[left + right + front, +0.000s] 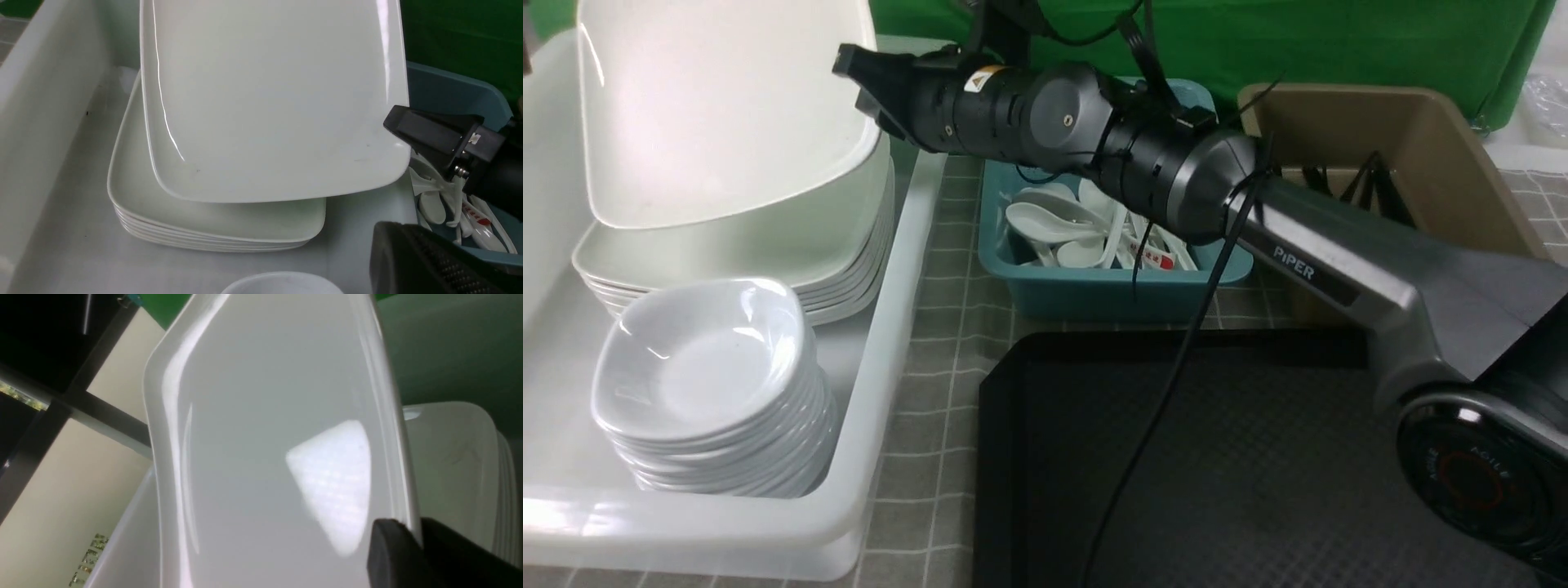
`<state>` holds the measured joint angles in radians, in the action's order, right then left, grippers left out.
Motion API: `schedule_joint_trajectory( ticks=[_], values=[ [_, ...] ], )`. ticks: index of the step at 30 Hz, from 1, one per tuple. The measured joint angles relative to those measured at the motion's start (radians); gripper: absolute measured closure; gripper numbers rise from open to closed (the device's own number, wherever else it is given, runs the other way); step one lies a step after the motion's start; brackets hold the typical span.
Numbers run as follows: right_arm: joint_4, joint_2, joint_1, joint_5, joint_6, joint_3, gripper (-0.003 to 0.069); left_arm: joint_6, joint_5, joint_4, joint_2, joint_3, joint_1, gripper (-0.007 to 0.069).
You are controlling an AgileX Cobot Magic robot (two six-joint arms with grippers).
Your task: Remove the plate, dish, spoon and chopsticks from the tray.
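Observation:
My right gripper reaches across to the left and is shut on the rim of the large white plate. It holds the plate tilted above a stack of like plates in the white bin. The right wrist view shows the jaws pinching the plate's edge. The left wrist view shows the plate, the stack and the right gripper. Both fingers of my left gripper show. The black tray lies bare. The spoon and chopsticks are not on the tray.
A stack of small white dishes stands in the white bin in front of the plates. A blue bin holds white spoons. A brown bin with black chopsticks stands at the back right.

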<state>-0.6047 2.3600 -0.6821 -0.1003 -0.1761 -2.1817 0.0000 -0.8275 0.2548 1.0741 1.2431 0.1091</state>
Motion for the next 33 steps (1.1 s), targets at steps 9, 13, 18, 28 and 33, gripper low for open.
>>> schedule_joint_trajectory(
  ticks=[9, 13, 18, 28, 33],
  values=[
    [-0.010, 0.010, 0.000, 0.013, -0.016, -0.005, 0.0422, 0.017, 0.009, 0.000, 0.000, 0.000, 0.000, 0.0622],
    [-0.014, 0.009, 0.000, 0.001, -0.017, -0.007, 0.0413, 0.024, 0.013, 0.000, 0.000, 0.000, 0.000, 0.0622],
    [-0.015, 0.008, 0.000, -0.059, -0.017, -0.007, 0.0410, 0.026, 0.014, -0.017, 0.000, 0.000, 0.000, 0.0622],
    [0.046, -0.158, 0.093, -0.388, 0.228, -0.007, 0.0535, 0.164, -0.039, 0.052, 0.001, 0.000, -0.009, 0.0622],
    [0.366, -0.429, 0.176, -0.698, 0.272, -0.008, 0.0631, 0.225, -0.034, 0.074, 0.041, 0.000, -0.151, 0.0622]
  ],
)
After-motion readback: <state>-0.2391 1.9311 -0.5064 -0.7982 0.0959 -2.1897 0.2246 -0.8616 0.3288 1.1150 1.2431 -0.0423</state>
